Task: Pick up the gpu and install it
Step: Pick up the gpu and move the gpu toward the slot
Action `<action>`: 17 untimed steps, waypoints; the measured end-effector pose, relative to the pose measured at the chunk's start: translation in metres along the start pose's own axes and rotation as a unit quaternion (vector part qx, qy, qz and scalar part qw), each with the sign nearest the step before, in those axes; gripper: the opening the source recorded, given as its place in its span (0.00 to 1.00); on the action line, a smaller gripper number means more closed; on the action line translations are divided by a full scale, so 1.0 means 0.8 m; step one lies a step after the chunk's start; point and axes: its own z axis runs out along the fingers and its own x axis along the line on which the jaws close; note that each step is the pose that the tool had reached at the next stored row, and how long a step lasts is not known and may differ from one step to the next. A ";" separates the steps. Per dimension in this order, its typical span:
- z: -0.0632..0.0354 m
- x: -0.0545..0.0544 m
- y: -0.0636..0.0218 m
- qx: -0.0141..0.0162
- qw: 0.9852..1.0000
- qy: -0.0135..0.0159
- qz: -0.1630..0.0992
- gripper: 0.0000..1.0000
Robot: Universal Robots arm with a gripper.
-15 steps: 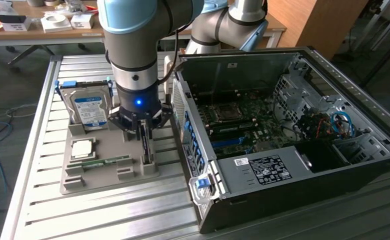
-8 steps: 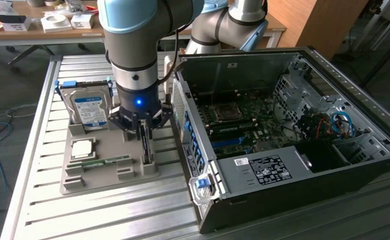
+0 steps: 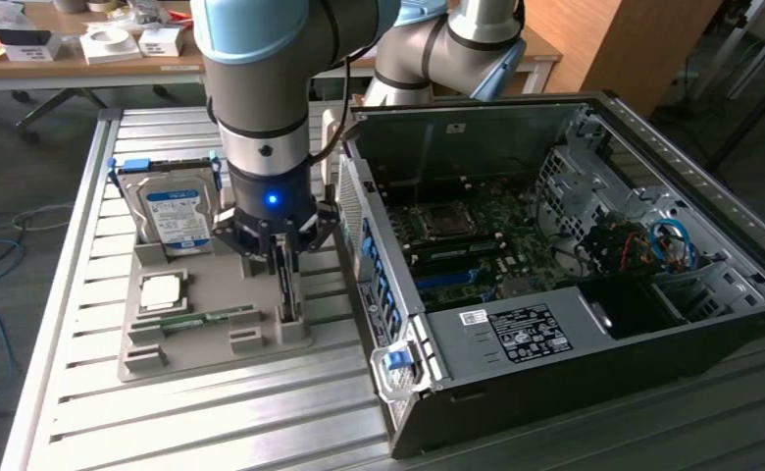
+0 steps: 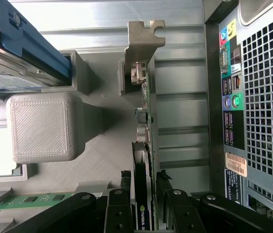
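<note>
Currently the gpu (image 4: 143, 194), upright in the grey holder (image 3: 199, 345) beside the computer case (image 3: 527, 334), is gripped by the hand (image 3: 284, 257).

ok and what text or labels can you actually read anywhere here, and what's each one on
Nothing reads clearly enough to quote.
hard drive label, blue and white: print too small to read.
white label inside the computer case: print too small to read.
tan sticker on the case's back panel: blurred.
pale logo on the gpu edge: too small to read.
</note>
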 end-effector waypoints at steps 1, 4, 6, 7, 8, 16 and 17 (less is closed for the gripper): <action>0.000 0.000 0.000 0.000 1.000 0.000 0.000 0.35; 0.000 0.000 0.000 0.000 1.000 0.000 0.000 0.35; 0.000 0.000 0.000 0.000 1.000 0.000 0.000 0.35; 0.000 -0.001 0.000 0.000 1.000 0.000 0.000 0.35; 0.000 -0.001 0.000 0.000 1.000 0.000 0.000 0.35; 0.000 -0.001 0.000 0.001 1.000 0.000 0.000 0.35; 0.000 -0.001 0.000 0.001 1.000 0.000 0.000 0.35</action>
